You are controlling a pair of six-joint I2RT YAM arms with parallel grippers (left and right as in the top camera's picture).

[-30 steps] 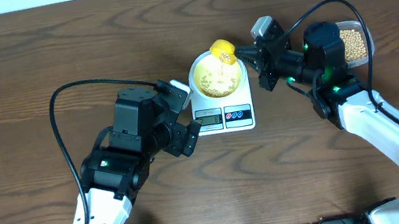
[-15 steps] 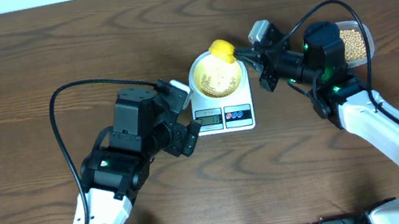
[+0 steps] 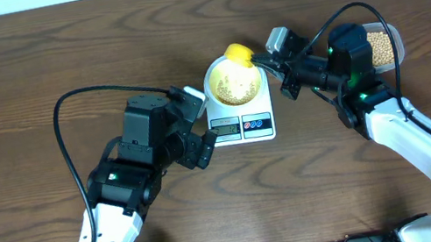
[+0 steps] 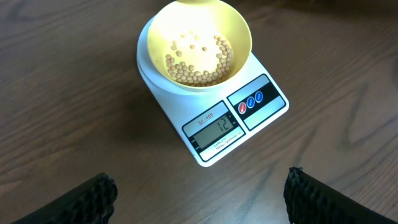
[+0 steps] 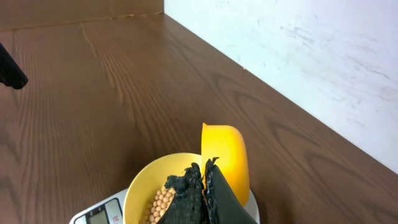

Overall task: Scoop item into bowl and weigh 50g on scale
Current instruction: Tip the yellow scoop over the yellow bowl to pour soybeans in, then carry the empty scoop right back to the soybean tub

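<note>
Now your R gripper (image 5: 204,169) is clamped on the yellow scoop (image 5: 225,152), which sits on edge just ahead of it, over the bowl (image 4: 155,37) rim. The bowl w/ beans (image 4: 199,68) sits on the scale (image 4: 261,109). Your L gripper (image 4: 200,199) is spread wide, w/ the scale just ahead on the desk (image 4: 68,124).

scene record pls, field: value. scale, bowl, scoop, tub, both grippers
scale: on the table, display shows what looks like 12
bowl: sits on the scale, thin layer of beans inside
scoop: yellow, tipped on edge over the bowl's rim
tub: on the table by the right arm, holds beans
left gripper: open, empty, above the table in front of the scale
right gripper: shut on the scoop's handle
</note>
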